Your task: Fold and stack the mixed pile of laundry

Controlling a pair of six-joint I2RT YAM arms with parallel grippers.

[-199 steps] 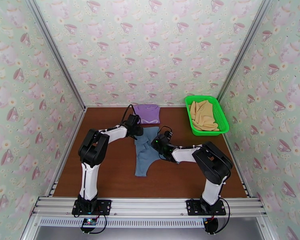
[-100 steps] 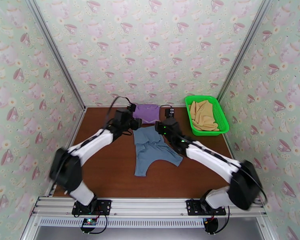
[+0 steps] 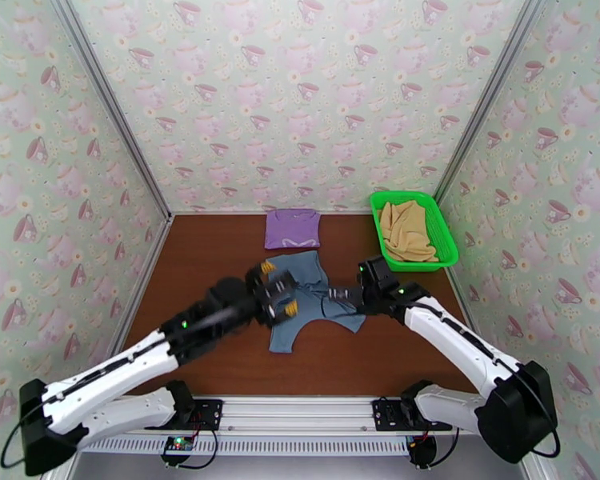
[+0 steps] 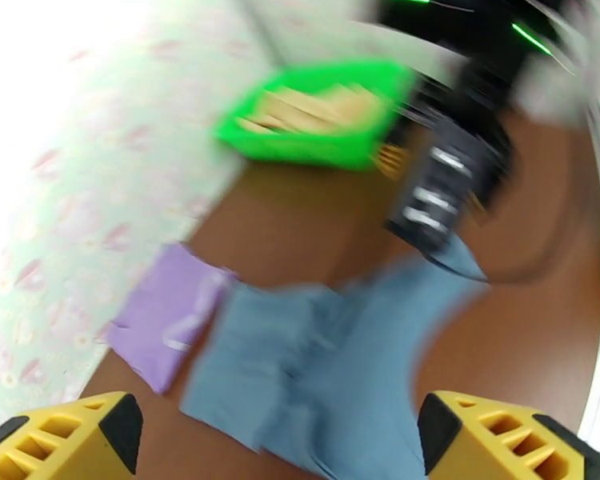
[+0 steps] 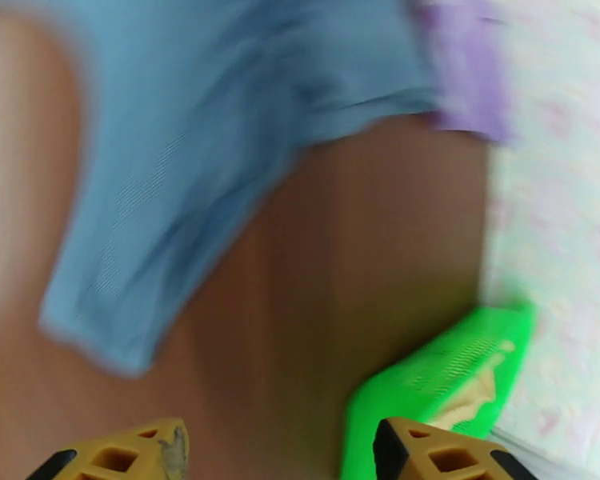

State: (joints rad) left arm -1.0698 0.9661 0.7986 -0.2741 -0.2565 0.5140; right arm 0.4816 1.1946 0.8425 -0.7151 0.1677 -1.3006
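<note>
Over the table point(image 3: 220, 346), I am watching the left gripper point(image 3: 278, 290) hovering wide open and empty above the slate blue-grey garment point(image 3: 310, 275). The right gripper point(image 3: 338, 296) is hanging open and empty at its right side. Farther back, the folded lilac garment point(image 3: 293, 228) is lying flat, and the tan-yellow garment point(image 3: 406, 230) is sitting in the green basket point(image 3: 378, 226).

The brown bench point(image 3: 212, 258) carries a folded lilac garment point(image 3: 293, 228) at the back, a rumpled blue-grey garment point(image 3: 312, 288) just beside it, and a green basket point(image 3: 446, 234) at the far right.
</note>
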